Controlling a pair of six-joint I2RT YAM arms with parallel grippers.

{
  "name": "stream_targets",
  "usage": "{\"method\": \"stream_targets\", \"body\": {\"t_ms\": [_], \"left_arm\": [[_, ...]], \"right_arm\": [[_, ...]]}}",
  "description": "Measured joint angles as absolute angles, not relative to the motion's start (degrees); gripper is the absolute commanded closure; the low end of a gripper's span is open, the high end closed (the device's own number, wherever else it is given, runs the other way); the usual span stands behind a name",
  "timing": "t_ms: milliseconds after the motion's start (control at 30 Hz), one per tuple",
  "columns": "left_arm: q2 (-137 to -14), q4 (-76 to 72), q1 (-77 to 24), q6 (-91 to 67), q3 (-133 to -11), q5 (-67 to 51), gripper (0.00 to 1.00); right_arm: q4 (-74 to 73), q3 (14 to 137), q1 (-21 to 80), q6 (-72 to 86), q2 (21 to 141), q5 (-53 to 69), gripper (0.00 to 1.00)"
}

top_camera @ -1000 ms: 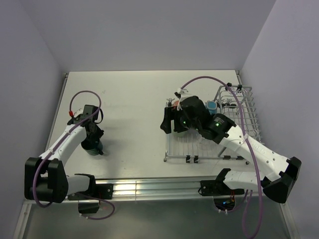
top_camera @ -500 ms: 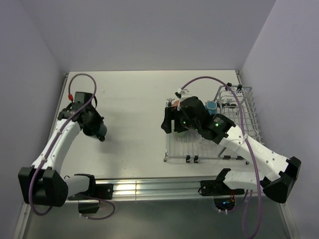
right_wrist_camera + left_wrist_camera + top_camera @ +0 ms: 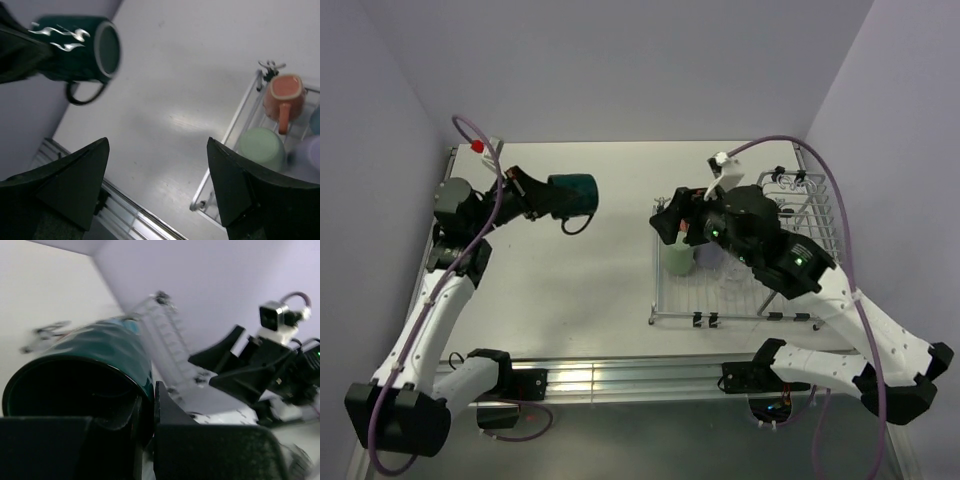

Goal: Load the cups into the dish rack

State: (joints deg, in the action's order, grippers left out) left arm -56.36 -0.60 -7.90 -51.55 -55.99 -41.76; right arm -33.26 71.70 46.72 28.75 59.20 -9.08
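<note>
My left gripper (image 3: pixel 542 198) is shut on the rim of a dark green mug (image 3: pixel 570 194), held on its side high above the table's left half with its handle hanging down. In the left wrist view one finger sits inside the dark green mug (image 3: pixel 95 355) and one outside, at the left gripper (image 3: pixel 147 402). My right gripper (image 3: pixel 666 222) hangs open and empty over the dish rack's (image 3: pixel 740 300) left edge. In the rack stand a pale green cup (image 3: pixel 680 258), an orange mug (image 3: pixel 282 97) and a lavender cup (image 3: pixel 312 150). The right wrist view shows the right gripper (image 3: pixel 157 155), the dark green mug (image 3: pixel 75 47) and the pale green cup (image 3: pixel 262 147).
The rack's raised wire side section (image 3: pixel 810 215) stands at the far right, near the right wall. Bare white table (image 3: pixel 600 280) lies between the arms. A metal rail (image 3: pixel 130 215) runs along the near edge.
My left gripper closed on the dark green mug and lifted it off the table, up and to the right. My right gripper rose away from the pale green cup, which stays in the rack.
</note>
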Motion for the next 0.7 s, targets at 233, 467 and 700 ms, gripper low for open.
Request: {"method": "stream_targets", "body": {"t_ms": [233,467,700], "left_arm": [[-64.75,-44.99,-11.53,-75.31,-46.17,-55.51,1.00],[-68.93,-66.74,-14.74,-90.35,-46.15,-60.14,1.00],[-71.29,-70.04,-16.40,-94.15,-46.17,-60.75,1.00]], "right_arm": [[-22.79,71.59,45.65,29.56,52.45,-4.08,0.07],[-16.25,70.87,44.27,31.33,54.13,2.66,0.00],[-11.81,70.76,43.53,31.68,59.20,8.60,0.00]]}}
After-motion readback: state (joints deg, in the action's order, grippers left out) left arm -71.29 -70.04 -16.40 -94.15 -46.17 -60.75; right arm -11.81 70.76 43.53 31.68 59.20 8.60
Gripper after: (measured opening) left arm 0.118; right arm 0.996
